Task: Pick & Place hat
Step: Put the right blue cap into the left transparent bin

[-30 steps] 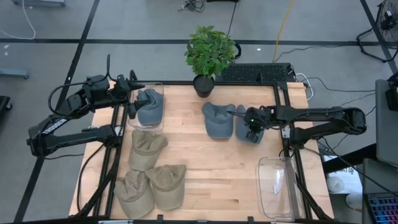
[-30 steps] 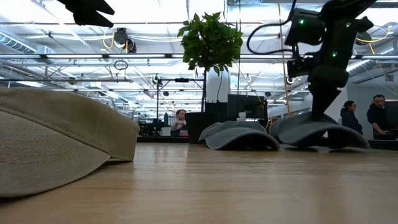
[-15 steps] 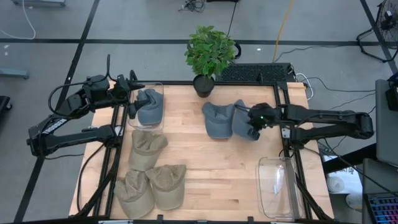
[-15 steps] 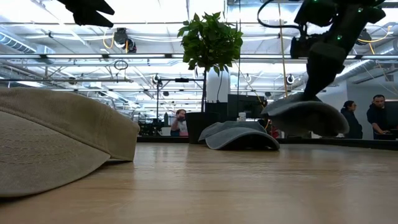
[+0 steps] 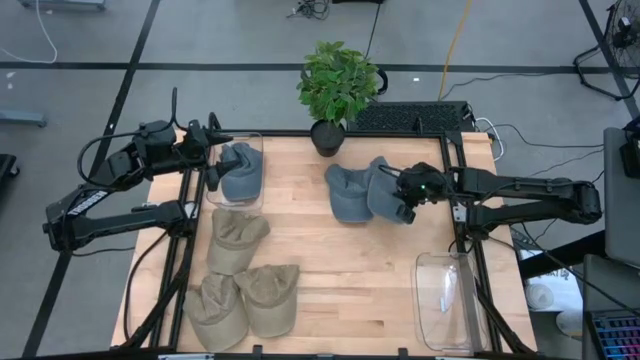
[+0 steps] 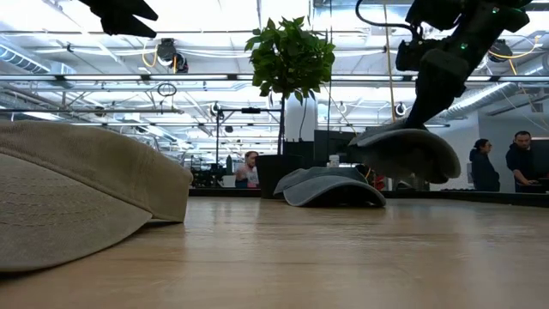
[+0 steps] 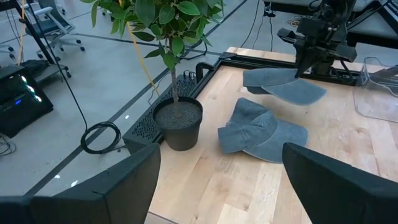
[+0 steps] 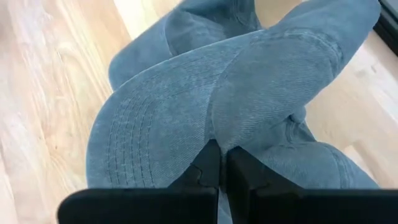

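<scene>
The right gripper is pinched on a blue-grey denim cap, its two dark fingers pressed together on the fabric at the edge of the cap. In the low view the held cap hangs clear of the wooden table, tilted, with the gripper gripping it from above. It sits above and partly overlapping a second blue-grey cap that lies flat on the table just beside it, near the potted plant at the table's far edge.

The left gripper waits at the table's far left corner with its fingers spread apart, just beside a clear plastic bin that holds a third blue-grey cap. From the left wrist view the spread fingers frame the plant pot, the resting cap and the lifted one under the right arm.

Three tan caps lie along the left side of the table: one in front of the bin, and two side by side near the front edge. Another clear plastic bin stands at the front right corner, well apart from the held cap.

No brand, label or writing can be read on the caps, bins or arms.
</scene>
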Controlling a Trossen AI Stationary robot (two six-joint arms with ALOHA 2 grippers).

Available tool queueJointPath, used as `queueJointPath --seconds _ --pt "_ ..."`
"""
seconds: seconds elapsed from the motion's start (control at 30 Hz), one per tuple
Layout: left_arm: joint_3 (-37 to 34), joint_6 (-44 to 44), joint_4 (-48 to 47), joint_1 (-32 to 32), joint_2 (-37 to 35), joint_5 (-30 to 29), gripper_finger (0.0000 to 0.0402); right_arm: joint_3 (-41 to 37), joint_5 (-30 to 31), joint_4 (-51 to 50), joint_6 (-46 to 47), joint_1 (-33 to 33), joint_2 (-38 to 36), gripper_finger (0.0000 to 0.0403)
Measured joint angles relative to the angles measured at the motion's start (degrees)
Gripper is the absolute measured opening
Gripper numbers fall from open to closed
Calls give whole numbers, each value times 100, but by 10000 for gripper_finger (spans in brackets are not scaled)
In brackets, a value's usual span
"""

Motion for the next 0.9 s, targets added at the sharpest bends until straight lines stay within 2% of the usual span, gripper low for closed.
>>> queueJointPath --seconds 0.6,0.9 --pt "0 2 -1 0 0 0 347 7 -5 541 -509 4 2 0" --pt "0 2 -1 1 -2 0 347 7 -8 762 -1119 7 2 0"
